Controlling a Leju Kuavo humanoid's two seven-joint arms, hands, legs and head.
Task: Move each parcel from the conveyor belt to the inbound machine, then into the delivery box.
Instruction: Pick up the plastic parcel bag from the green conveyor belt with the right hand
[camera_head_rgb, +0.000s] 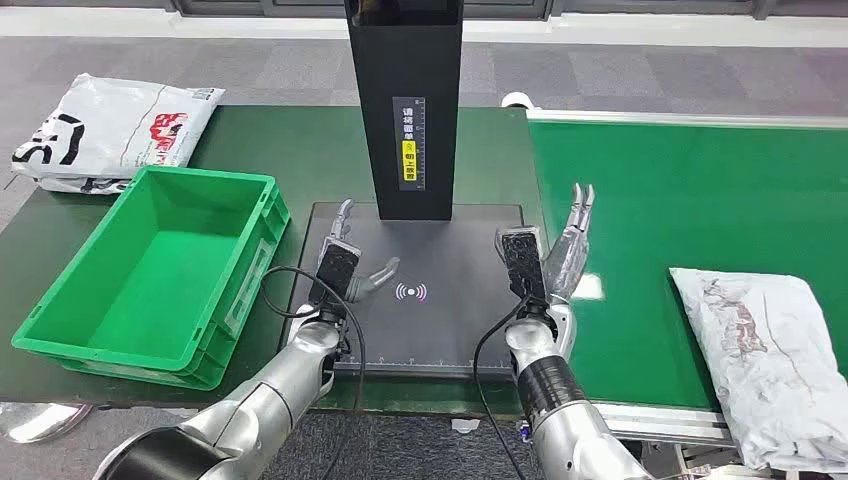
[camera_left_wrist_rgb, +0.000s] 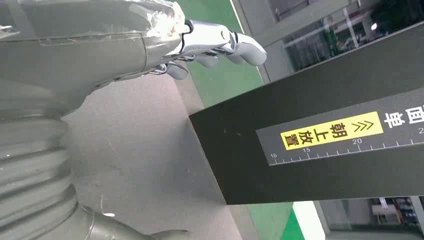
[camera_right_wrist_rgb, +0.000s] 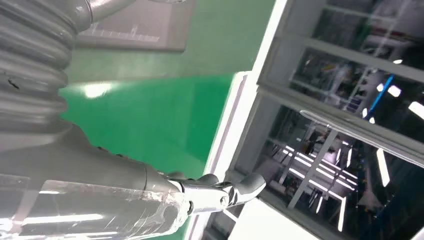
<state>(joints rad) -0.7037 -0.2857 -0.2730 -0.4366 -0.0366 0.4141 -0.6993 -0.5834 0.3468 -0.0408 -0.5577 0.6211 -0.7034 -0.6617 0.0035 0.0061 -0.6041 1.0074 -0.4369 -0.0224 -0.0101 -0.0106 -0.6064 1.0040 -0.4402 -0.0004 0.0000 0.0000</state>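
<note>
A crumpled grey-white parcel (camera_head_rgb: 770, 365) lies on the green conveyor belt (camera_head_rgb: 690, 200) at the right. The inbound machine is a dark scan plate (camera_head_rgb: 420, 330) with a black post (camera_head_rgb: 405, 110) rising from it. My left hand (camera_head_rgb: 345, 262) hovers over the plate's left side, fingers spread and holding nothing. Over the plate's right edge my right hand (camera_head_rgb: 560, 255) is raised, fingers stretched, nothing in it, well left of the parcel. The green delivery box (camera_head_rgb: 70, 310) stands at the left with nothing inside. The left wrist view shows the post (camera_left_wrist_rgb: 325, 145) and fingers (camera_left_wrist_rgb: 220, 45).
A white printed bag (camera_head_rgb: 115, 130) lies on the green table behind the box. Grey floor runs beyond the table. The conveyor's white rail (camera_head_rgb: 690, 118) borders its far side. Black cables hang from both wrists.
</note>
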